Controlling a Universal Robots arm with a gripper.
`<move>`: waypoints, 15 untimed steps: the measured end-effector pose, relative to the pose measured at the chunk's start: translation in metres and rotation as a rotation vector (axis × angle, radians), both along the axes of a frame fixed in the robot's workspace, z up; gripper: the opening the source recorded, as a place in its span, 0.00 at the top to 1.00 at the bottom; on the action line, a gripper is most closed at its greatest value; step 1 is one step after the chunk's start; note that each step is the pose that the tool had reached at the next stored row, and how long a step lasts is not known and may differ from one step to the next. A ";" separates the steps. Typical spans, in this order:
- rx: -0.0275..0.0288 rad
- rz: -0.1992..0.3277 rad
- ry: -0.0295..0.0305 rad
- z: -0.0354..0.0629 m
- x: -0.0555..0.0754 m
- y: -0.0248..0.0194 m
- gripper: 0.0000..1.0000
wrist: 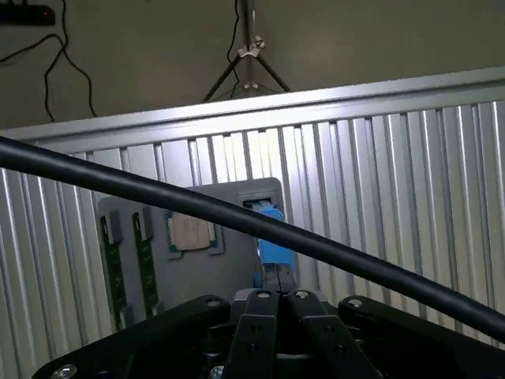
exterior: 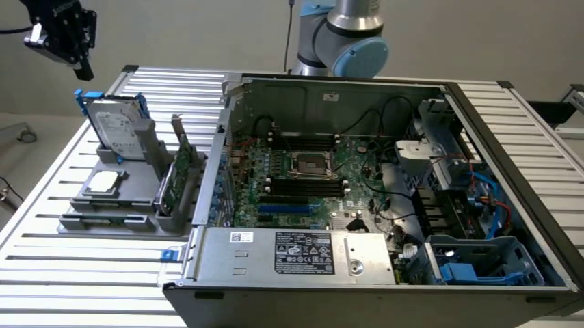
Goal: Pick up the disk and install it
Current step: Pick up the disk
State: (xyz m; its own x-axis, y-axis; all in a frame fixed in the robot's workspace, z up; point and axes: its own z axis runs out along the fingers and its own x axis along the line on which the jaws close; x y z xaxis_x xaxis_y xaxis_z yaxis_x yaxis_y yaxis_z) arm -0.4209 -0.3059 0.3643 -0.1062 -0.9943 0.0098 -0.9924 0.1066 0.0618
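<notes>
Exterior view, pincer (exterior: 81,65): closed, empty; I see it at upper left, well above the disk (exterior: 117,126).
Exterior view, disk: upright in the grey rack (exterior: 109,205) on the table (exterior: 55,273), left of the open computer (exterior: 347,92); on edge, I reckon, for a top grab.
Wrist view, pincer (wrist: 280,296): fingers pressed together, the disk's blue edge (wrist: 274,257) just beyond them.

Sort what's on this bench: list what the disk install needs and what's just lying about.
Job: disk, upright in the grey holder; gripper, shut and empty; open computer case.
Lying about: silver chip; green circuit card; black cable.
</notes>
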 end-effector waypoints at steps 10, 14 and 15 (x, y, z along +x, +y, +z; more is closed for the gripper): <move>0.0221 0.156 -0.0014 -0.0034 0.000 0.0000 0.89; 0.0399 0.189 -0.0078 -0.0037 -0.001 0.0001 0.89; 0.0419 0.190 -0.0113 -0.0038 -0.002 0.0001 0.89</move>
